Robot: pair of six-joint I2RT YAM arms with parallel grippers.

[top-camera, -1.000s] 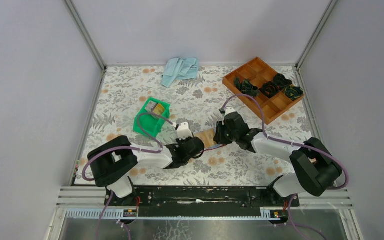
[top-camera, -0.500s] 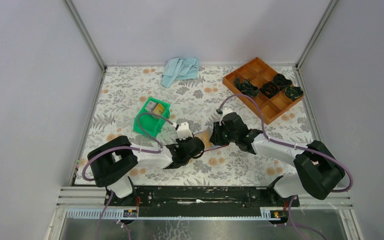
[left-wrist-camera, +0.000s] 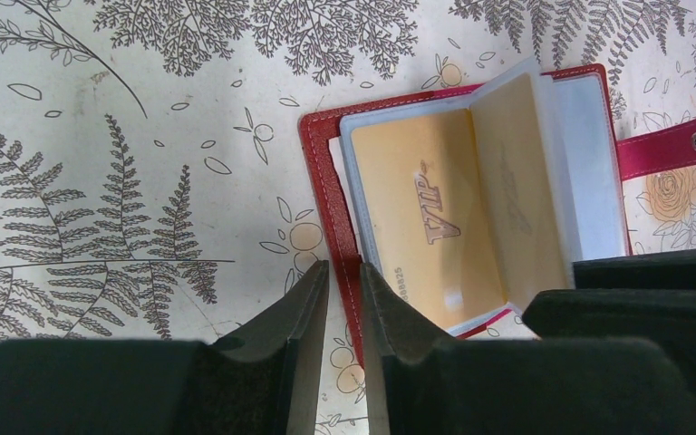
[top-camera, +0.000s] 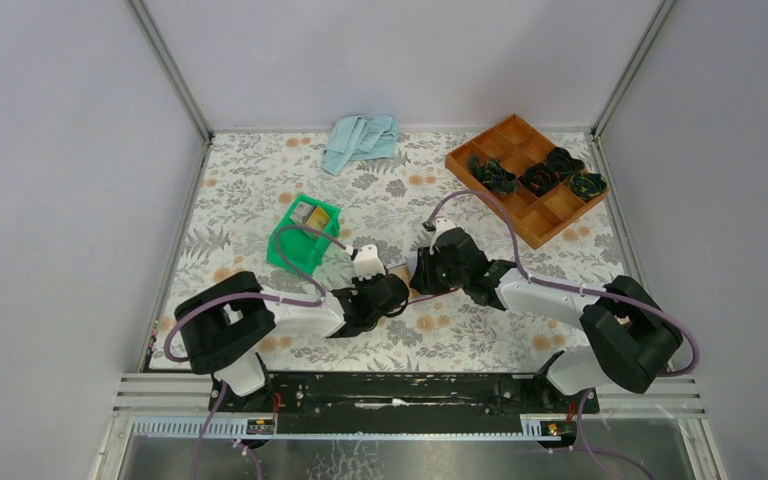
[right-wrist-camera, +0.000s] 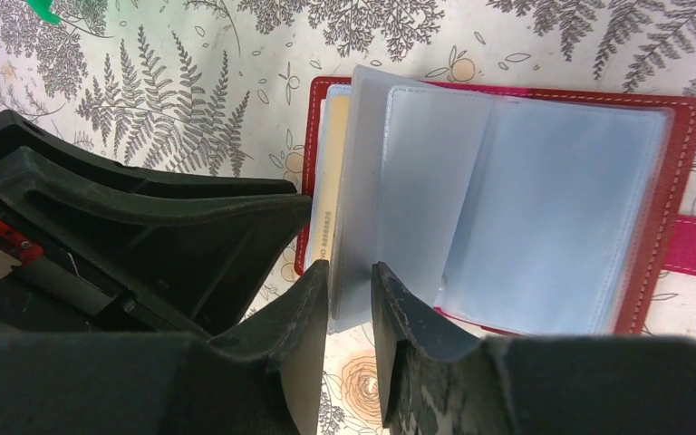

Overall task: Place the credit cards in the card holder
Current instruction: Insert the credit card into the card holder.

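Floral tablecloth (left-wrist-camera: 100, 136): card holder (left-wrist-camera: 326, 181) open; left gripper (left-wrist-camera: 344, 294) pinches cover edge, right gripper (right-wrist-camera: 352, 299) pinches clear sleeve (right-wrist-camera: 362, 181); gold card (left-wrist-camera: 426, 217) inside.

credit card (left-wrist-camera: 426, 217) in card holder (left-wrist-camera: 315, 172) | number partly hidden | behind left gripper (left-wrist-camera: 344, 276)

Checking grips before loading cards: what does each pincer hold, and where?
Left pincer grips the card holder by its red cover edge; right pincer grips one clear sleeve by its edge.

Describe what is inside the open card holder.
A gold VIP card sits inside the card holder; the clear sleeves beside it look empty. The right end effector holds one leaf raised. Whatever lies behind the card is hidden.
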